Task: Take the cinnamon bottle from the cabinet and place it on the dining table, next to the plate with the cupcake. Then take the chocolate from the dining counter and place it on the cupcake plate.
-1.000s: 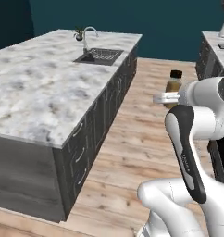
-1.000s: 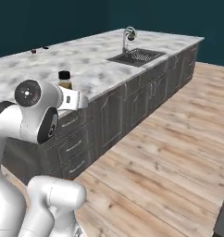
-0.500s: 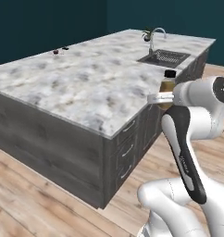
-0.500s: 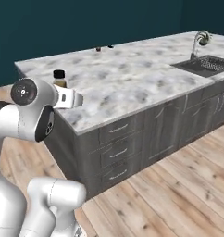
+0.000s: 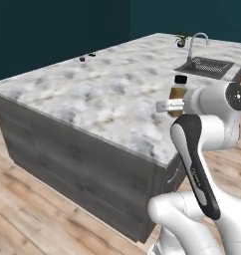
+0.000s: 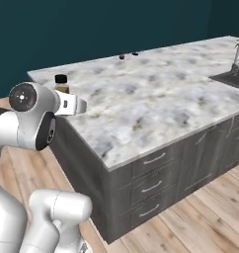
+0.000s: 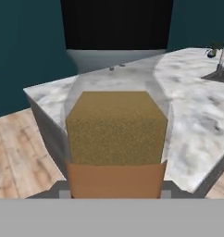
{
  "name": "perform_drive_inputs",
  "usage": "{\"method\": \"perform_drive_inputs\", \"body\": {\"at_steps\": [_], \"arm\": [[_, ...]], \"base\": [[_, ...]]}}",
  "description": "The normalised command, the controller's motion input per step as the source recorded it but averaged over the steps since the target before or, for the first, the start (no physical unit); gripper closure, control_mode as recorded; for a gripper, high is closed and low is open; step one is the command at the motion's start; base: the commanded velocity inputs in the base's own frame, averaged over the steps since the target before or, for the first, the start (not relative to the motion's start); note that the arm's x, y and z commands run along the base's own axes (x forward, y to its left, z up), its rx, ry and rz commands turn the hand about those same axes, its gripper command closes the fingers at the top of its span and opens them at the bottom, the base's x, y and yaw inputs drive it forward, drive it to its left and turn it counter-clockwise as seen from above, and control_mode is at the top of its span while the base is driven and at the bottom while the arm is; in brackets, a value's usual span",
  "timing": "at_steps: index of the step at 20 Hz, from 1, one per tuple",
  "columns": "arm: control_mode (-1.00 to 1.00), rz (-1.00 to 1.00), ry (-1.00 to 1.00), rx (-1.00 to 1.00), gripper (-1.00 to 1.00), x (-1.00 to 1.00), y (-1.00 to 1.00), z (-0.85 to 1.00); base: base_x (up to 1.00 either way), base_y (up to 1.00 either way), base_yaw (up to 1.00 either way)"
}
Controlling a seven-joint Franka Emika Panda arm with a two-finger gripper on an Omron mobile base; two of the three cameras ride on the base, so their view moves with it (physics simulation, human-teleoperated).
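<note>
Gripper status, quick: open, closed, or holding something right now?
Gripper: shut on the cinnamon bottle, held upright beside the dining table.

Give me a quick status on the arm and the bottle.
Gripper shut on cinnamon bottle, held upright near the dining table. Cupcake and chocolate at far edge. Nothing in the way.

Far small dark items (image 5: 82,59) on dining table (image 5: 107,94), too tiny to identify.

cinnamon bottle (image 5: 179,95) before dining table (image 5: 117,99), sink (image 5: 206,66) probably at far end
</note>
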Motion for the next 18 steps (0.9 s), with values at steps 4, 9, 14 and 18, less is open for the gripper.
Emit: {"method": "perform_drive_inputs", "body": {"at_steps": [4, 9, 14, 18], "arm": [[1.00, 0.00, 0.00, 0.00, 1.00, 0.00, 0.00, 0.00], [1.00, 0.00, 0.00, 0.00, 1.00, 0.00, 0.00, 0.00], [1.00, 0.00, 0.00, 0.00, 1.00, 0.00, 0.00, 0.00], [1.00, 0.00, 0.00, 0.00, 1.00, 0.00, 0.00, 0.00]], "base": [[0.35, 0.86, -0.01], [0.32, 0.82, -0.05], [0.30, 0.85, -0.03], [0.31, 0.83, -0.05]]}}
